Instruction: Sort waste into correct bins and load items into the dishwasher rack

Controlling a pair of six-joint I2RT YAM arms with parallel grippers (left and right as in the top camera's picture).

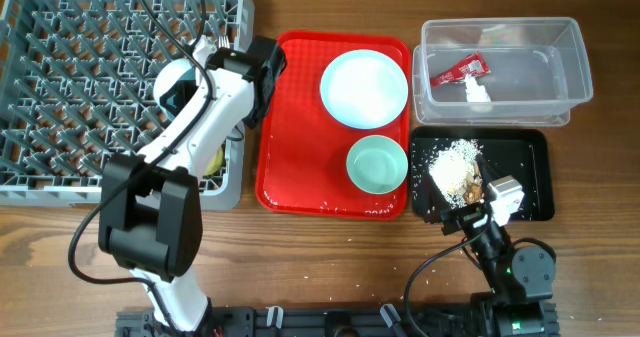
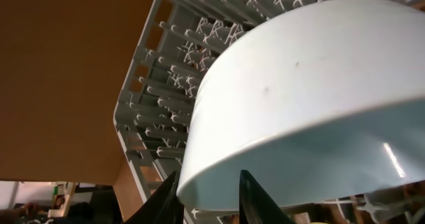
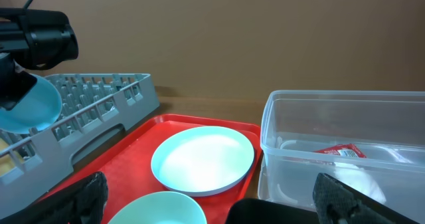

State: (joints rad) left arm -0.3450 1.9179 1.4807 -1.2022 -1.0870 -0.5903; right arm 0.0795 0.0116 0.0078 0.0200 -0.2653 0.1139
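Left pincer [image 2: 208,176]: astride the rim of a pale bowl [image 2: 312,84], 1 finger each side, rack [image 2: 159,84] pegs beyond; clenched or released, cannot tell. Right pincer [image 3: 209,184]: spread wide, grasping nothing. Just ahead, a 2nd bowl [image 3: 159,211]; past that, the plate [image 3: 202,159]; to its right, the clear tub [image 3: 345,114] holding the red sachet [image 3: 340,151].

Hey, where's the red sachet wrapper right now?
In the overhead view, the red sachet wrapper lies inside the clear tub at the far right, beside the crumpled white paper, beyond the black tray.
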